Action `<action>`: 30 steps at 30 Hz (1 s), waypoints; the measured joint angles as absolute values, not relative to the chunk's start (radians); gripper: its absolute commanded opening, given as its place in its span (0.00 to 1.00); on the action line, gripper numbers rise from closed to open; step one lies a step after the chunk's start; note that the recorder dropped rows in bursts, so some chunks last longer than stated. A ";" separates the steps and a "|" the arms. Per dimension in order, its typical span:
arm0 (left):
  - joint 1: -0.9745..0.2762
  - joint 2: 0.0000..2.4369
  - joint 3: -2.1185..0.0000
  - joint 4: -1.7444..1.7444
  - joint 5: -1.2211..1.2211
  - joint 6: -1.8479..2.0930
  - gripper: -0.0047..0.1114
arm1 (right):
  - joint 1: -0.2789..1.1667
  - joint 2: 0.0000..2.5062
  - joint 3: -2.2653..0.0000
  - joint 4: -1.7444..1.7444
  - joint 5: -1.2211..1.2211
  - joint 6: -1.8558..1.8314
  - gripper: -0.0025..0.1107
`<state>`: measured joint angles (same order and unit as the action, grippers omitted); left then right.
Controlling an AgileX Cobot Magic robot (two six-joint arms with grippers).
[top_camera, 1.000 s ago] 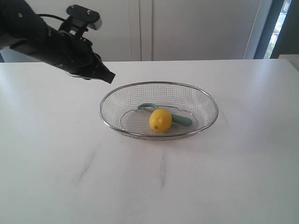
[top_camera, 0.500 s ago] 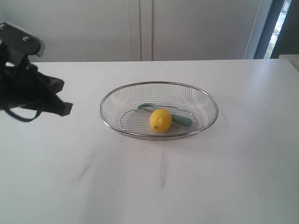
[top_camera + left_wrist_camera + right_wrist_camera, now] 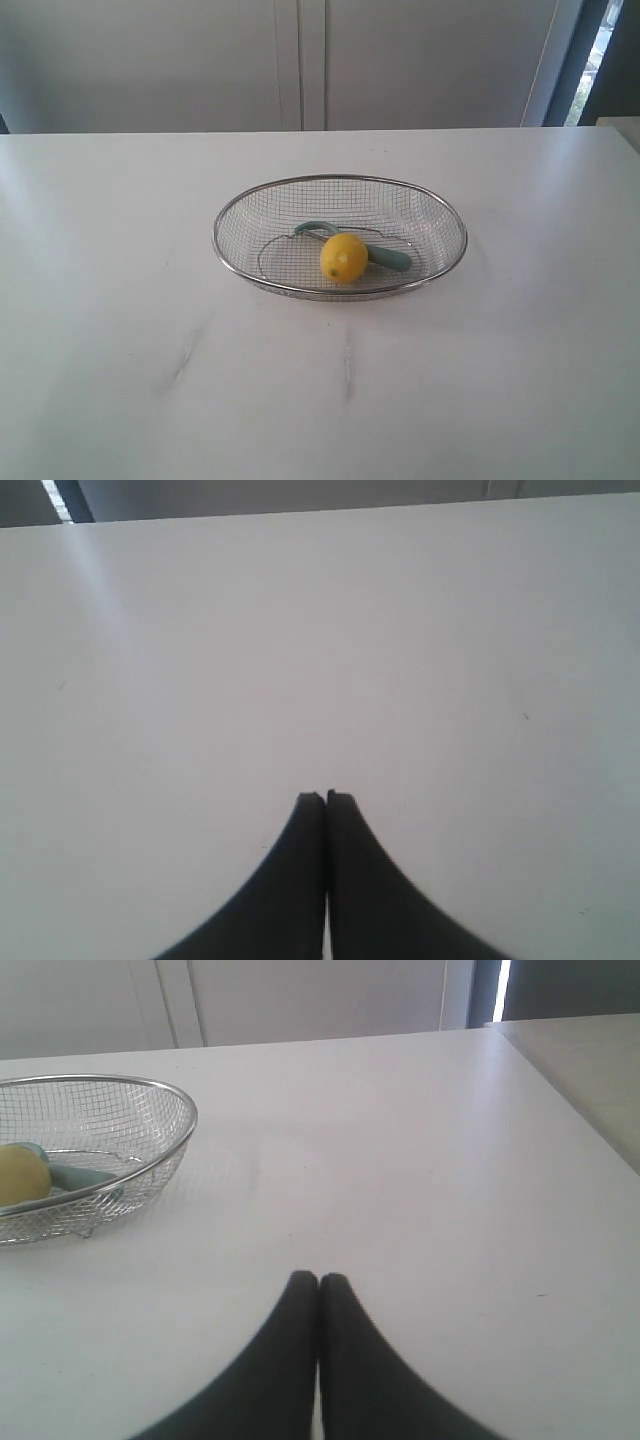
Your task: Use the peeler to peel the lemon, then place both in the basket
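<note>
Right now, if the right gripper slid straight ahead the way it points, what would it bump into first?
Likely nothing in view: the shut right gripper points over bare table; the basket sits off that line.

**No readable text in any view**

No word, number, brand mark or sign can be read here. The lemon, the peeler and the wire basket show no print that can be made out. In the right wrist view they sit beyond the black fingers of the right gripper and off to one side. Both pairs of fingers look plain black. The white table in front of them shows only faint smudges.
</note>
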<state>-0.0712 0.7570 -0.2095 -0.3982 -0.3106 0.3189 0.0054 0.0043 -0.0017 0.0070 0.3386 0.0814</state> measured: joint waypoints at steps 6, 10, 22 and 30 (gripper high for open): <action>-0.061 0.499 -0.015 -0.398 -0.448 0.228 0.04 | 0.005 0.004 -0.002 0.007 0.339 0.081 0.02; -0.054 0.393 -0.007 -0.400 -0.443 0.247 0.04 | 0.005 0.004 -0.002 0.007 0.339 0.081 0.02; 0.091 0.120 -0.007 -0.397 -0.066 0.328 0.04 | 0.005 0.004 -0.002 0.007 0.339 0.080 0.02; 0.095 0.082 -0.005 -0.397 0.033 0.337 0.04 | 0.005 0.004 -0.002 0.007 0.339 0.080 0.02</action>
